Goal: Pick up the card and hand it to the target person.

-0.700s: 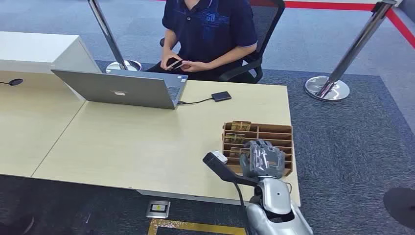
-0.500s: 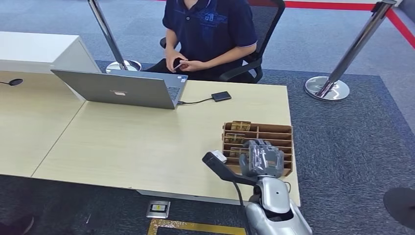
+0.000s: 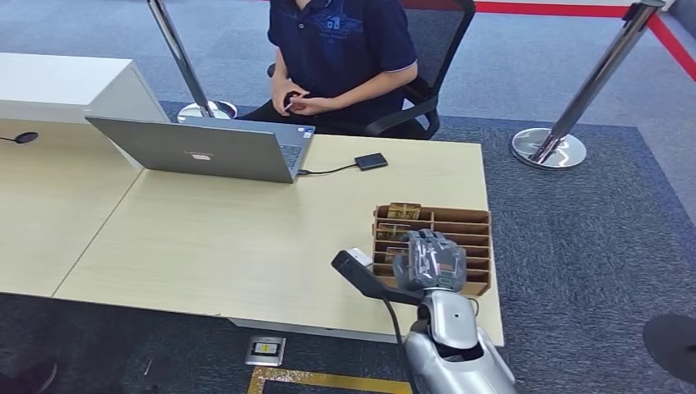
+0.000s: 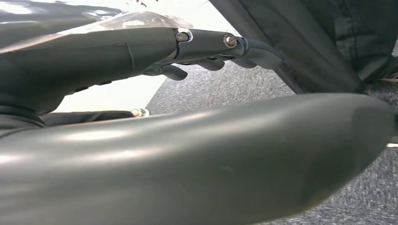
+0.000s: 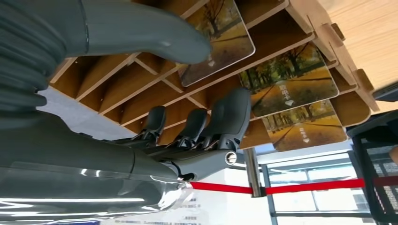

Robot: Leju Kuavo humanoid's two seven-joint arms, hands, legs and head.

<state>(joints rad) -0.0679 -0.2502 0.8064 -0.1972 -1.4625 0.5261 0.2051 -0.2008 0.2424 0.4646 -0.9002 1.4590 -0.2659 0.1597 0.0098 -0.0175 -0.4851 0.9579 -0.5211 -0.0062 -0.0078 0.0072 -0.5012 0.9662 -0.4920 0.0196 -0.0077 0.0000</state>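
Observation:
A wooden card rack [image 3: 464, 226] stands on the table's near right part. Several autumn-photo cards stand in its left slots, among them one card [image 3: 404, 210] at the back. My right hand [image 3: 429, 261] hovers over the rack's near left corner. In the right wrist view the thumb [image 5: 141, 28] reaches to the nearest card [image 5: 223, 40] and the fingers [image 5: 227, 115] lie spread on its other side, over the slots, gripping nothing. Two more cards [image 5: 291, 84] stand beyond. The person [image 3: 341, 41] sits across the table holding a phone. My left hand [image 4: 202, 47] hangs over the carpet, fingers loosely extended, holding nothing.
An open laptop [image 3: 205, 148] stands at the far left of the table [image 3: 246, 238], cabled to a small black box [image 3: 371, 161]. Two stanchions [image 3: 566, 123] [image 3: 185, 66] stand behind, and a white cabinet [image 3: 66, 82] at the left.
My right hand has shifted a little left over the rack's card slots. The person has leaned left and drawn the phone closer.

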